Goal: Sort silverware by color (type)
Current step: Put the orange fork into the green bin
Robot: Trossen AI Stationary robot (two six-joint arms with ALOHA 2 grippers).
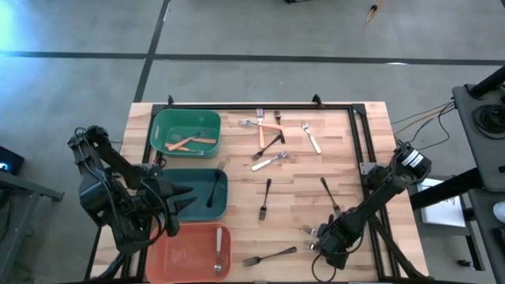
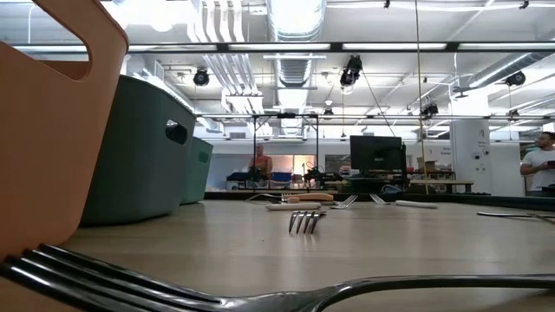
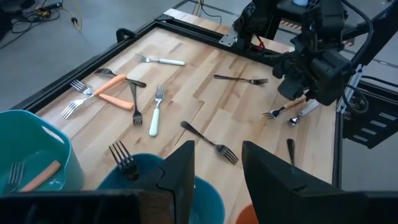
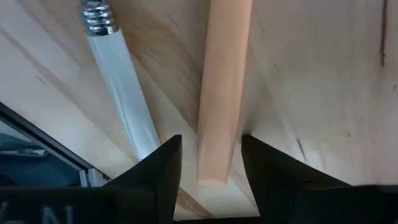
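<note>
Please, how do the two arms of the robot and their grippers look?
Both arms are dark, nearly black, jointed segments. The left gripper has two flat, black, wedge-shaped fingers. The right gripper has the same dark fingers. The right arm carries a round black-and-white joint with cables nearby.

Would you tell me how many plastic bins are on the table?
3, along the table's left edge: green bin at the far end, teal bin in the middle, salmon bin nearest. None seems hidden.

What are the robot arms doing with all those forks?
They are sorting forks into colored bins. The right gripper is down at the table's near right corner, its open fingers around an orange-handled fork, with a white-handled fork beside it. The left gripper waits open over the teal bin.
</note>
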